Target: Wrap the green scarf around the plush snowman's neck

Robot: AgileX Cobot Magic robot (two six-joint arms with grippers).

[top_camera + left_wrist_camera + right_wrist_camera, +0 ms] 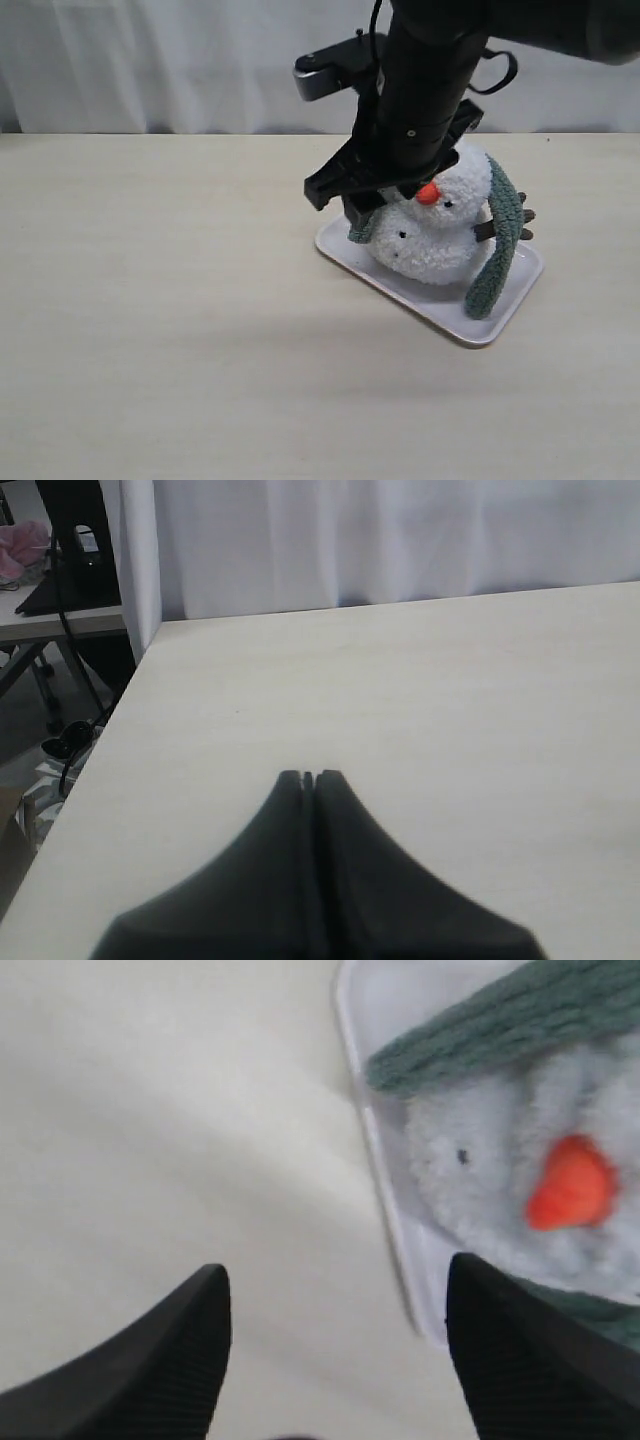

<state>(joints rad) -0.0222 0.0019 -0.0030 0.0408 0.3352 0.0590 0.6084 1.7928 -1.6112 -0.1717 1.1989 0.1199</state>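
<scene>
Green scarf [505,235] check, left to right: my left gripper [308,777] is closed and empty; my right gripper [335,1290] stands wide, holding nothing, beside the plush snowman [435,245] on its tray [500,325]. Scarf lies behind the neck, ends uncrossed; I judge the wrap still to be done

This looks like a robotics lab: a black jointed robot arm [430,90] hangs over a bare pale wood-grain tabletop [150,350] backed on the far side by a plain white pleated curtain [150,60], and beyond the table's edge a grey side desk [40,615] holds black equipment [75,520] and trailing black cables [68,742].
</scene>
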